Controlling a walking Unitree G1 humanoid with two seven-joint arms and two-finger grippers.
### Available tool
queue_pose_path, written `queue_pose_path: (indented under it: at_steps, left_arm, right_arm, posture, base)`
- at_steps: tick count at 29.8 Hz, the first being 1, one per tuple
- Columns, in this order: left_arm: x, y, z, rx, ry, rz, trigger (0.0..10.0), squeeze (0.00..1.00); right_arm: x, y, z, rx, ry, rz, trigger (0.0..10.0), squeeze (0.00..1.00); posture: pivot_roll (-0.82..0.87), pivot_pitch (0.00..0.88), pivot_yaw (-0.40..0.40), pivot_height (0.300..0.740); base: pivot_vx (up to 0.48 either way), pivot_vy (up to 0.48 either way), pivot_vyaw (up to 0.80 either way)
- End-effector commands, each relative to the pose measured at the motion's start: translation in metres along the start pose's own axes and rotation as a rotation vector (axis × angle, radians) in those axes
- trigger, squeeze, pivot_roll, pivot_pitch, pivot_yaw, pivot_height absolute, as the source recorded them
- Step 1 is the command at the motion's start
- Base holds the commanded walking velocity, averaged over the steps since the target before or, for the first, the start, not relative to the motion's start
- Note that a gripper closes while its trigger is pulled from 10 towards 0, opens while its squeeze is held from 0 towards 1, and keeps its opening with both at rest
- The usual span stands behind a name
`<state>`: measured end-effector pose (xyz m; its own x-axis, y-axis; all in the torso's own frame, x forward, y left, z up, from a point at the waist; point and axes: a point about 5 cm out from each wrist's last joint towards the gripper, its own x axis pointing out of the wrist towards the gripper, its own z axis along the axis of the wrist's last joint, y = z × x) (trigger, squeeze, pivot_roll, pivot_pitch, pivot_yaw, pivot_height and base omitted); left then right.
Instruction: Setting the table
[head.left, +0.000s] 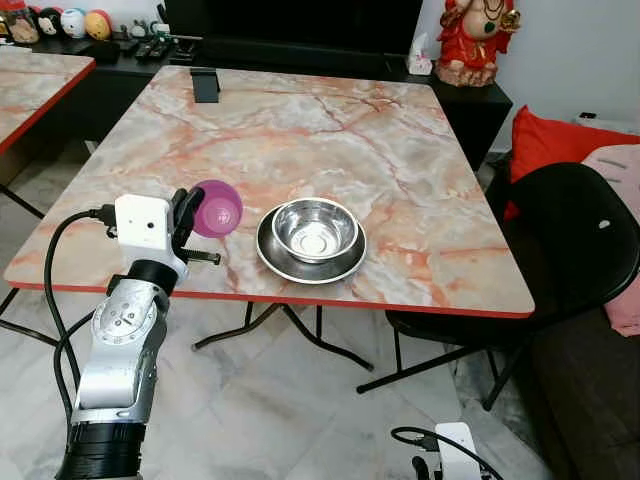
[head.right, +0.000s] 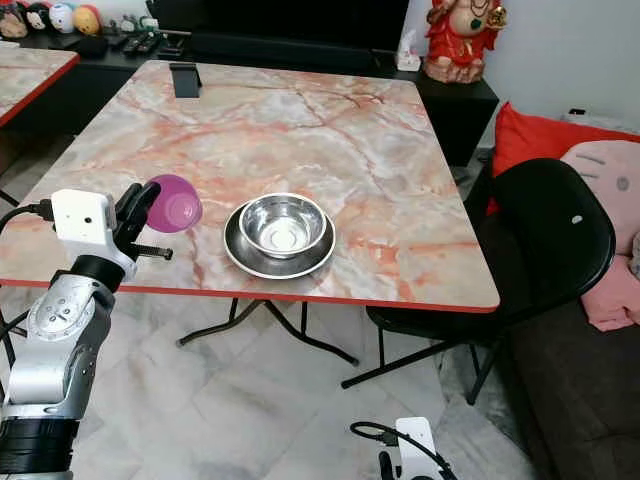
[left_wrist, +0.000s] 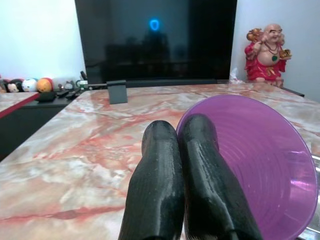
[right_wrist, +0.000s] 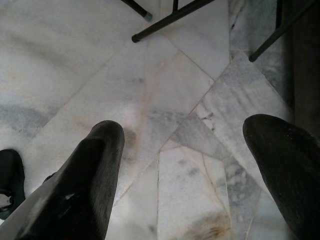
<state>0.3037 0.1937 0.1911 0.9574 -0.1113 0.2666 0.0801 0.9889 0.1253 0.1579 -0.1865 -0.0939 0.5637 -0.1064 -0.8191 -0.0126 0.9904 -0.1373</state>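
While the purple plastic cup (head.left: 217, 208) is held on its side over the near left part of the table, its rim is pinched between the two black fingers (left_wrist: 200, 165) of the left gripper (left_wrist: 181, 131). Just to the right of the cup, a shiny round metal bowl (head.left: 315, 228) is seen sitting in a shiny round metal plate (head.left: 283, 264). Both are set on the pink marble table with a red edge (head.left: 400, 150). The right gripper (right_wrist: 180, 135) is hung low over the pale tiled floor (right_wrist: 65, 60), and its fingers are spread wide apart. A black chair (head.left: 575, 250) is placed beside the table.
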Motion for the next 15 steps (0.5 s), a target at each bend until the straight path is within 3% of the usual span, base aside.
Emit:
queue_pose_path:
  at_steps: [1,8,15]
  left_arm:
    - [0.0038,-0.0031,0.0072,0.001,-0.02,-0.014,10.0,0.0]
    - [0.0046,-0.0023,0.0078,0.003,-0.024,-0.012,10.0,0.0]
    - [0.0055,-0.0031,0.0088,0.003,-0.028,-0.014,10.0,0.0]
  right_arm:
    - [-0.0006,-0.0035,-0.0034,0.022,0.014,-0.016,10.0,0.0]
    - [-0.0005,-0.003,-0.0027,0.02,0.01,-0.012,10.0,0.0]
    - [-0.0006,-0.0033,-0.0032,0.008,0.012,-0.013,10.0,0.0]
  posture:
    - [-0.01,0.0,-0.077,0.74]
    - [-0.01,0.0,-0.075,0.74]
    - [-0.01,0.0,-0.078,0.74]
  base:
    - [0.0,0.0,0.0]
    - [0.103,0.0,-0.36]
    - [0.137,0.0,0.0]
